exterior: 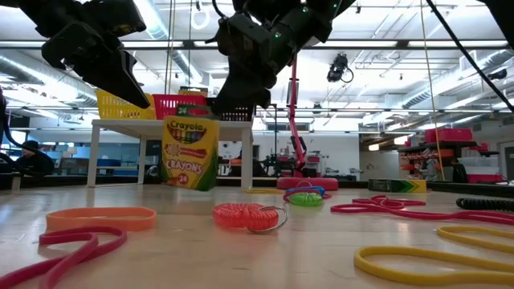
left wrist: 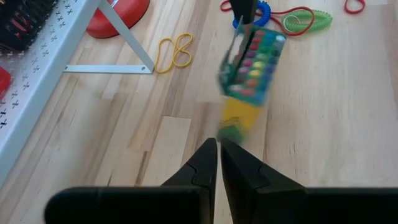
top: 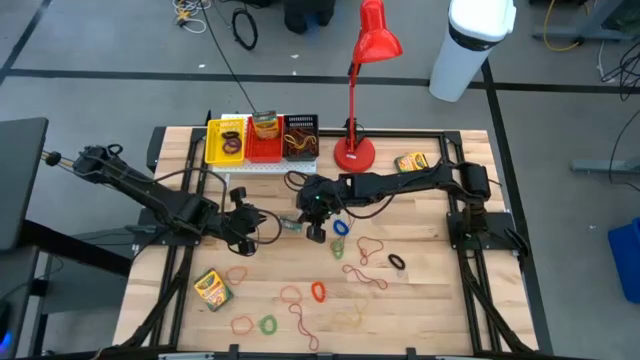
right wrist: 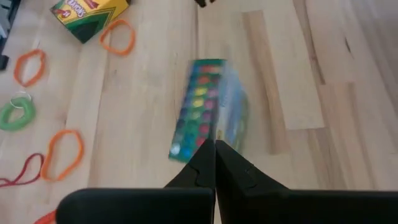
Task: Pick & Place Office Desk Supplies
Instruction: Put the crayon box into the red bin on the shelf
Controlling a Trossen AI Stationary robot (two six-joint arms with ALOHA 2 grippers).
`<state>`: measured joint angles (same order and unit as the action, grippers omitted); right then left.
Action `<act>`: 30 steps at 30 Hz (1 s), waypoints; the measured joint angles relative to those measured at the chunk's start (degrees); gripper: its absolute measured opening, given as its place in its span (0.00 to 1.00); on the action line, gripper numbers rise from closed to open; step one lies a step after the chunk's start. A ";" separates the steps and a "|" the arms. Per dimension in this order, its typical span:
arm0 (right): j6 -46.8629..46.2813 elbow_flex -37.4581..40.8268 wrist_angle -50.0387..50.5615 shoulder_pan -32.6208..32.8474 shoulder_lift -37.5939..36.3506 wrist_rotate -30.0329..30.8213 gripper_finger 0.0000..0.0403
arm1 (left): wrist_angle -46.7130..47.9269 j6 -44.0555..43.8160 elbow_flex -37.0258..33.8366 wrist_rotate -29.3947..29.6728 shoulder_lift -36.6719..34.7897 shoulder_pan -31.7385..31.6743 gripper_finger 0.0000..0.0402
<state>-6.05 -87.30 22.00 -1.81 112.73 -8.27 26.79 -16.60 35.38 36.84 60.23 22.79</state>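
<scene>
Mid-bench, between the 2 tools: crayon box (exterior: 190, 152), green and yellow. Low view has it hanging from the right tool just above the bench (top: 420, 300), long axis near vertical with a slight tilt, printed face toward that camera, label right way up. High view shows it (top: 290, 226) only as a small patch, so no orientation there. Both wrist views see the crayon-picture face, smeared: left wrist (left wrist: 249, 68), right wrist (right wrist: 208, 109).

Left tool (left wrist: 217, 144) is clenched on nothing, tips aimed at the box from just short of it. Right tool (right wrist: 214, 146) is clenched on the box's top edge, holding it.

Low view puts the white rack (exterior: 173, 124) right behind the box.

3 more boxes: second box (top: 212, 287) lying flat front-left, third box (top: 411, 162) by the red lamp (top: 360, 90), fourth box in the red basket on the rack. Rubber bands (top: 318, 292) are scattered across the front half.
</scene>
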 joint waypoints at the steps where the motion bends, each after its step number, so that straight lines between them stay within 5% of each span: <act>1: -0.13 -0.03 0.16 -0.17 0.00 -0.83 0.00 | 0.01 0.00 0.00 0.02 0.00 0.00 0.07; 30: -6.05 -0.07 -0.81 -0.47 1.02 -10.89 0.00 | -0.01 -0.07 0.04 0.00 0.00 0.00 0.07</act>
<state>-12.11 -87.37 21.19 -2.28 113.75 -19.16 26.79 -16.67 35.42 36.84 60.23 22.79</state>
